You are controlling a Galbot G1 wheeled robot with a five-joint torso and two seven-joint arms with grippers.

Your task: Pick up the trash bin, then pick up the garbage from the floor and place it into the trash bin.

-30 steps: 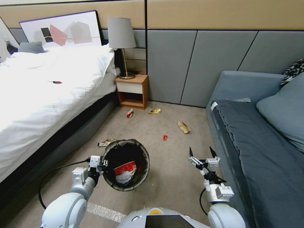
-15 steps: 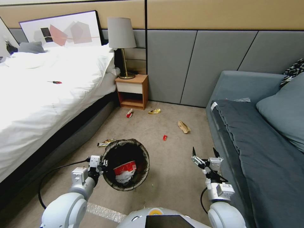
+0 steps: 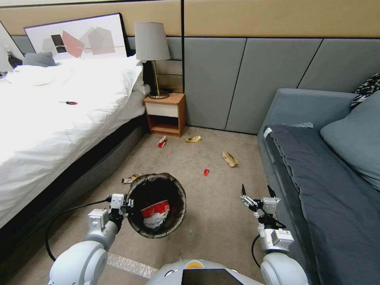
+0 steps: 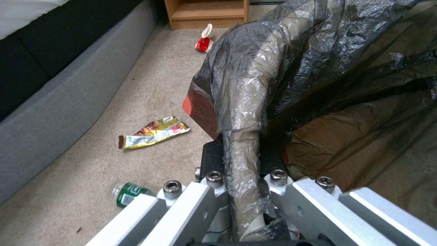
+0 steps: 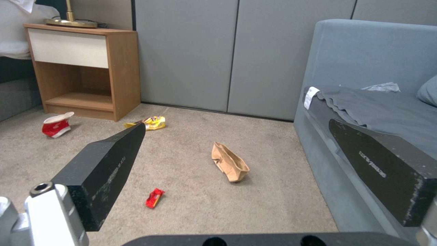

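Black-bagged trash bin (image 3: pixel 156 206) off the floor (image 3: pixel 213 221), rim clamped in left hand (image 3: pixel 126 206) | right hand (image 3: pixel 257 191) spread wide beside sofa (image 3: pixel 316 178) | tan paper bag (image 5: pixel 230 162) on carpet.

Floor (image 3: pixel 221 206): beige short-pile carpet btwn bed and sofa. Lying on it: crushed red-and-white cup (image 3: pixel 162 141) and yellow wrapper (image 3: pixel 193 139) near nightstand (image 3: pixel 165 114), which also stands on floor; tan paper bag (image 3: pixel 230 158) toward sofa side; small red wrapper (image 3: pixel 206 171) mid-floor; shiny snack wrapper (image 4: pixel 154 133) near bed base; green-labelled bottle (image 4: pixel 127 193) just beside it, partly hidden.
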